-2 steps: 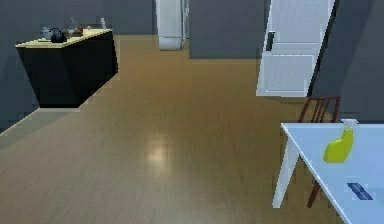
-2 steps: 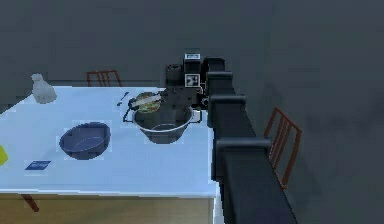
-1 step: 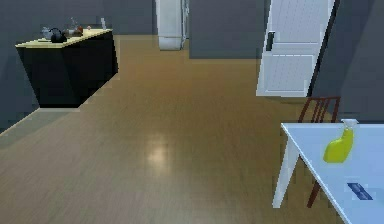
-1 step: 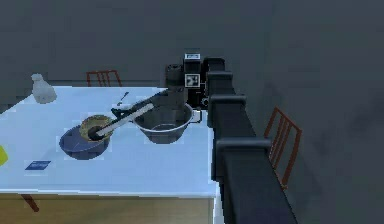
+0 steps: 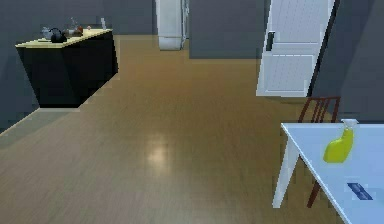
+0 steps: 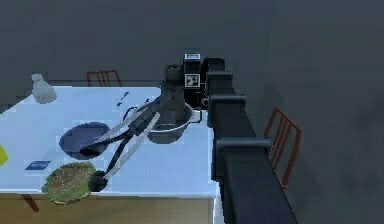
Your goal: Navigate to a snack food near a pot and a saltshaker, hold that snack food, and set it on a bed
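Grasping step, I judge — the jaws reach toward the round brown snack food (image 6: 68, 183) lying on the white worktop (image 6: 175, 168) near pot (image 6: 172, 128) and saltshaker (image 6: 41, 90); whether they hold anything I cannot tell. Next — lift it clear, then find a bed

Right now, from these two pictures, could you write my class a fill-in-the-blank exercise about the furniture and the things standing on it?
1. In the forward view, the bottle on the table is ____ in colour.
2. In the forward view, the door beyond the wooden chair is ____ in colour.
3. In the arm side view, the grey pot stands on the ____.

Missing words: yellow; white; table
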Controlling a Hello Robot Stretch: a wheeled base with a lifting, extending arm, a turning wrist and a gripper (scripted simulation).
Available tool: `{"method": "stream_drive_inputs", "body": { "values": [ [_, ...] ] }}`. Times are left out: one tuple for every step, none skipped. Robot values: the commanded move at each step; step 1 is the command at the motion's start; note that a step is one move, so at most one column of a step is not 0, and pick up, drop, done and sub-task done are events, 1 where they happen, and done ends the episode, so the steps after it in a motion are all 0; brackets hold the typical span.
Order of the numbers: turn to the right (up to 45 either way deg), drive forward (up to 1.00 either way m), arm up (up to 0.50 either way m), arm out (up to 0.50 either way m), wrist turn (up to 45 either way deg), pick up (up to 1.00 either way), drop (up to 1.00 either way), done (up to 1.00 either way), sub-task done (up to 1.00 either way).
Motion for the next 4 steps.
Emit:
{"method": "stream_drive_inputs", "body": {
  "values": [
    [0.0,0.0,0.0,0.0,-6.0,0.0,0.0,0.0,0.0],
    [0.0,0.0,0.0,-0.3,0.0,0.0,0.0,0.0,0.0],
    [0.0,1.0,0.0,0.0,0.0,0.0,0.0,0.0,0.0],
    [3.0,0.0,0.0,0.0,0.0,0.0,0.0,0.0,0.0]
  ]
}}
